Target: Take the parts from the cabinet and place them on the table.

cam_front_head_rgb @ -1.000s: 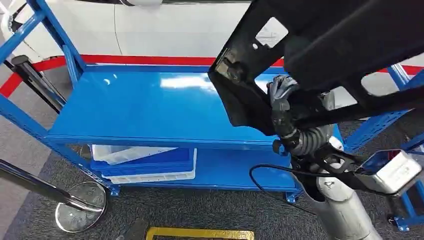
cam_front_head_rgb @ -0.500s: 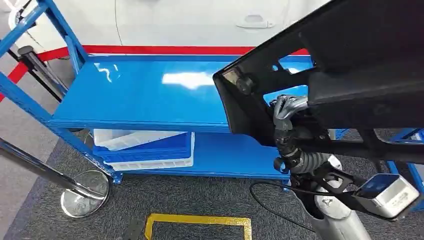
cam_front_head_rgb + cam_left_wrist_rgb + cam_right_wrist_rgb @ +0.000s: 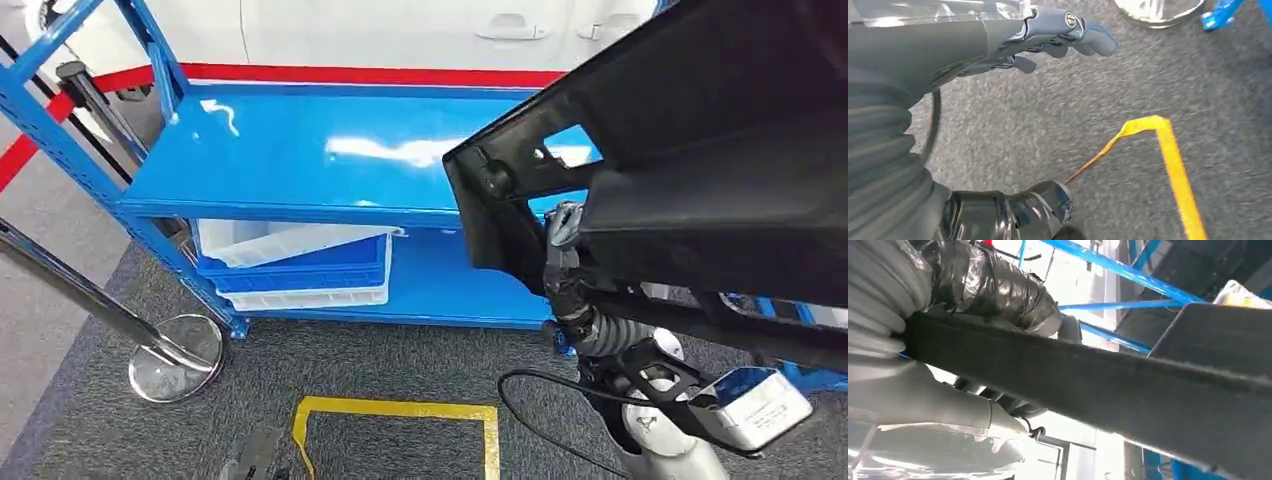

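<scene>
Since a second ago the whole view has swung, so the blue cabinet (image 3: 300, 150) now sits higher — the camera moved, not the shelves. Raised, the right hand (image 3: 565, 262) has its fingers closed on the black part (image 3: 700, 150), a large flat moulded panel with cut-outs held above the cabinet's right end. Down over grey carpet, the left hand (image 3: 1048, 37) hangs with its fingers loosely apart, holding nothing — yellow floor tape (image 3: 1168, 150) nearby.
</scene>
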